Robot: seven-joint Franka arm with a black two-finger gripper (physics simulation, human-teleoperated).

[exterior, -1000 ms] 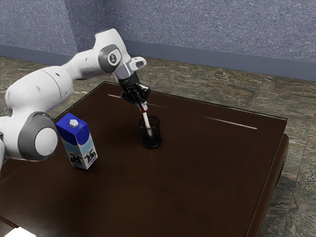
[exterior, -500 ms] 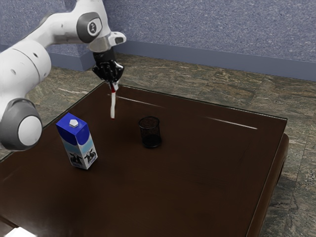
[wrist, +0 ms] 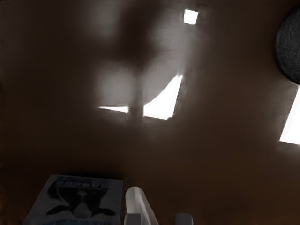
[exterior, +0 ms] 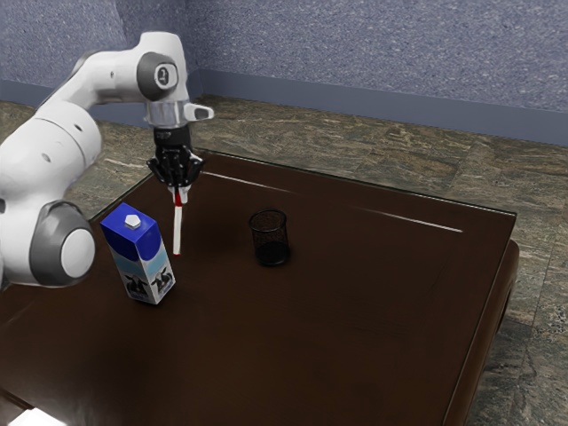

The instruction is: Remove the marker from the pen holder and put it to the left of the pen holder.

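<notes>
One marker (exterior: 177,229), pinched in our hand (exterior: 179,190), has left the pen holder (exterior: 270,240) for its nine o'clock side in the exterior view, so lowering seems next.

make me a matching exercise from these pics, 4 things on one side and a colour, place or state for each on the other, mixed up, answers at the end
Things
1. marker
2. pen holder
3. milk carton
4. robot arm

Descriptions
A. blue top, cow pictures on its sides
B. hanging from the gripper
C. white and grey
D. black mesh, empty

Right pairs: 1-B, 2-D, 3-A, 4-C
</notes>
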